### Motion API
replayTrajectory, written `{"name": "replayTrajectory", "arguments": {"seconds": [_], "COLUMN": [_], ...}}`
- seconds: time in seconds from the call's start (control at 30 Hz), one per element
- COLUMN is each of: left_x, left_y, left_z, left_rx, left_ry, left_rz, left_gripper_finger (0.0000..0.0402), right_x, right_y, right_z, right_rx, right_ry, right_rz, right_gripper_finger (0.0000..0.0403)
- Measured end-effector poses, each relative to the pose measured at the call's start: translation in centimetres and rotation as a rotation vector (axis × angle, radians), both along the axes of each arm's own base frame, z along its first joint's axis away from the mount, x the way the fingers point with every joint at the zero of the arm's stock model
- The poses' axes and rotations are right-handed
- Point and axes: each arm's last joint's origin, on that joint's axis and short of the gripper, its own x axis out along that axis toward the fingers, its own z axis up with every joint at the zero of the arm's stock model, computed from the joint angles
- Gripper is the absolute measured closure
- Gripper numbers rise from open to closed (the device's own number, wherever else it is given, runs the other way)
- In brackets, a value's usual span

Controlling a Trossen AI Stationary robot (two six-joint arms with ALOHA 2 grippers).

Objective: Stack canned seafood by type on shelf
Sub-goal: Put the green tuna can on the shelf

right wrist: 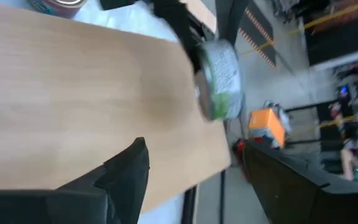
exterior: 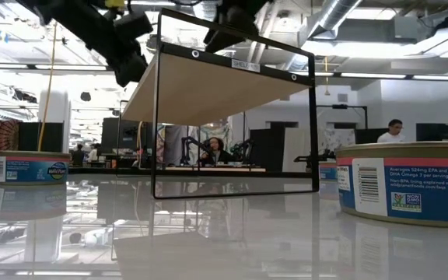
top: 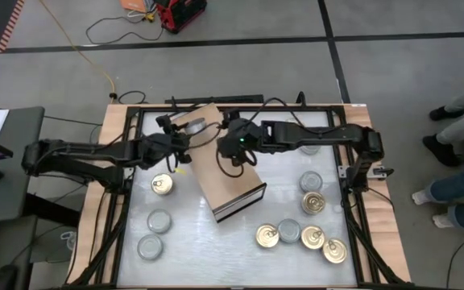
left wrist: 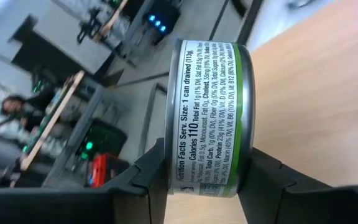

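- High view: the left gripper (top: 185,129) and the right gripper (top: 236,155) meet over the far end of the shelf (top: 220,165). Loose tins (top: 312,235) are scattered on the table (top: 288,193).
- Low view: a near tin (exterior: 407,180) reads "Averages EPA and DHA Omega 3 per serving".
- Left wrist view: the fingers (left wrist: 138,180) clamp a green-banded tin (left wrist: 209,118) by its flat faces, probably for placing; it reads "Calories 110".
- Right wrist view: the fingers (right wrist: 126,168) are spread, empty.
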Motion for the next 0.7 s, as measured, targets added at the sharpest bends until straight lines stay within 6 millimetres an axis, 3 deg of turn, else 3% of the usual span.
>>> {"name": "replayTrajectory", "arguments": {"seconds": [0.3,0.57,0.7], "left_x": [-0.4,0.2,0.6], "left_y": [2.1,2.0,1.6], "left_z": [0.2,-0.8,-1.4], "left_rx": [0.013,-0.055,-0.065], "left_ry": [0.027,0.047,0.086], "left_rz": [-0.010,-0.070,-0.088], "left_gripper_finger": [0.0257,0.0251,0.0215], "right_x": [-3.3,-4.1,-4.3], "right_y": [0.9,3.2,4.0], "right_z": [2.6,2.2,2.0], "right_rx": [0.126,0.158,0.173], "right_ry": [-0.031,0.029,0.047], "right_rz": [-0.080,-0.069,-0.076], "right_gripper_finger": [0.0107,0.0107,0.0107]}}
